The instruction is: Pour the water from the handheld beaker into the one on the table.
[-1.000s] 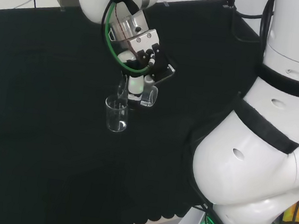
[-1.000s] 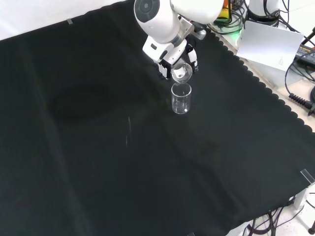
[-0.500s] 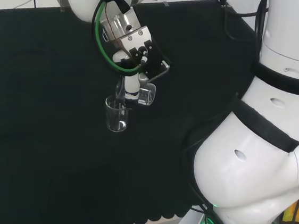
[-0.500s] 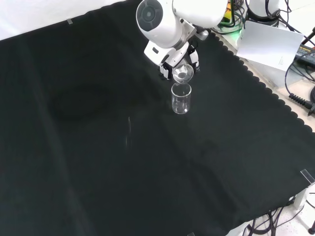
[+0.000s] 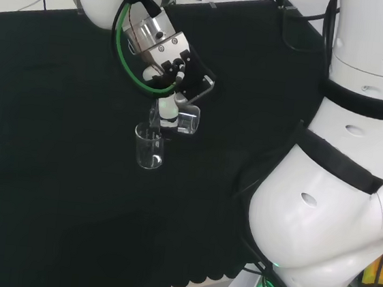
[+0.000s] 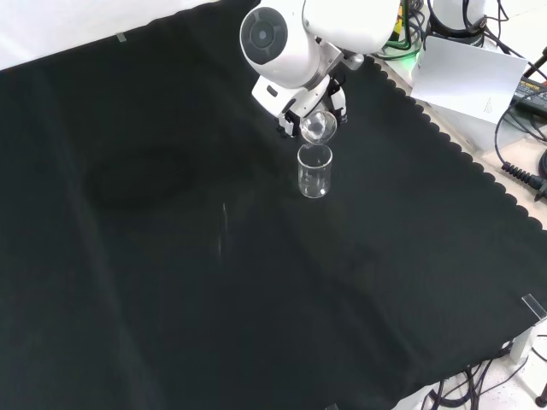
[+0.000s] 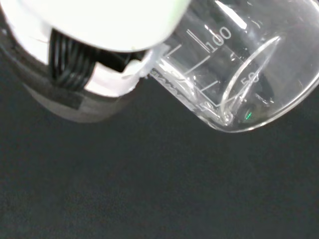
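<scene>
A clear glass beaker (image 5: 149, 147) stands upright on the black cloth, seen too in the front view (image 6: 314, 172). Just above it the hand (image 5: 174, 80) is shut on a second clear beaker (image 5: 183, 120), tipped almost on its side with its mouth toward the standing one's rim. From the front, the held beaker (image 6: 318, 127) hangs right over the standing beaker, below the hand (image 6: 299, 107). Close up, the held beaker (image 7: 234, 74) lies tilted with its printed scale showing and a finger (image 7: 107, 74) curled against its wall. I cannot make out any water.
The arm's big white links (image 5: 340, 166) stand at the right in the head view. The cloth's scalloped edge (image 6: 444, 137) runs close by on the right of the front view, with a white sheet (image 6: 470, 77) and cables beyond it.
The wrist has turned further, tipping the held beaker more steeply over the standing one. The hand has risen slightly and drifted left in the head view. The standing beaker has stayed put.
</scene>
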`<action>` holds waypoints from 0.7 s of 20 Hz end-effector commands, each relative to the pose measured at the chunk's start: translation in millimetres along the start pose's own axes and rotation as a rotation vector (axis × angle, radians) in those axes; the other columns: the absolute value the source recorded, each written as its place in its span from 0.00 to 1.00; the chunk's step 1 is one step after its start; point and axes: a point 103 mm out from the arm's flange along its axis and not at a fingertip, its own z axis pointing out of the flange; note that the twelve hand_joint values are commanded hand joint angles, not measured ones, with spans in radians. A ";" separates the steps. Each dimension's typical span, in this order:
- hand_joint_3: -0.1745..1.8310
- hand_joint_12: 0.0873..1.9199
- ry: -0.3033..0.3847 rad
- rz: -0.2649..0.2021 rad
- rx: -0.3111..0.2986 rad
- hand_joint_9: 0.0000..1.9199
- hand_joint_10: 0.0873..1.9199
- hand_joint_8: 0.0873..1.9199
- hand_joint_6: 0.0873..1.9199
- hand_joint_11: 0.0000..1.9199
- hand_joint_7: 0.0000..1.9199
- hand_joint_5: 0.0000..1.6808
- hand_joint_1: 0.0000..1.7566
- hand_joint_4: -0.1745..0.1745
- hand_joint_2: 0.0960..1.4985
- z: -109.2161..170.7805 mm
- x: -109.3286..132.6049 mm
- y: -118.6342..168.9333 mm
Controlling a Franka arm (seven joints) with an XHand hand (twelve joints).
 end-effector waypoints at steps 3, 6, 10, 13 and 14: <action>0.30 0.29 -0.032 0.014 0.024 0.82 0.00 0.16 0.12 0.68 0.73 0.83 0.82 0.00 0.44 0.8 2.3 -0.4; 0.30 0.29 -0.045 0.017 0.031 0.82 0.00 0.16 0.12 0.68 0.73 0.83 0.82 0.00 0.44 0.5 3.7 -0.6; 0.30 0.29 -0.062 0.021 0.033 0.82 0.00 0.16 0.12 0.68 0.73 0.83 0.82 0.00 0.44 -1.1 6.1 -1.5; 0.30 0.29 -0.076 0.023 0.033 0.82 0.00 0.16 0.12 0.68 0.73 0.83 0.82 0.00 0.44 -1.9 8.4 -2.0; 0.30 0.29 -0.077 0.024 0.037 0.82 0.00 0.16 0.12 0.68 0.73 0.83 0.82 0.00 0.44 -2.1 9.1 -1.9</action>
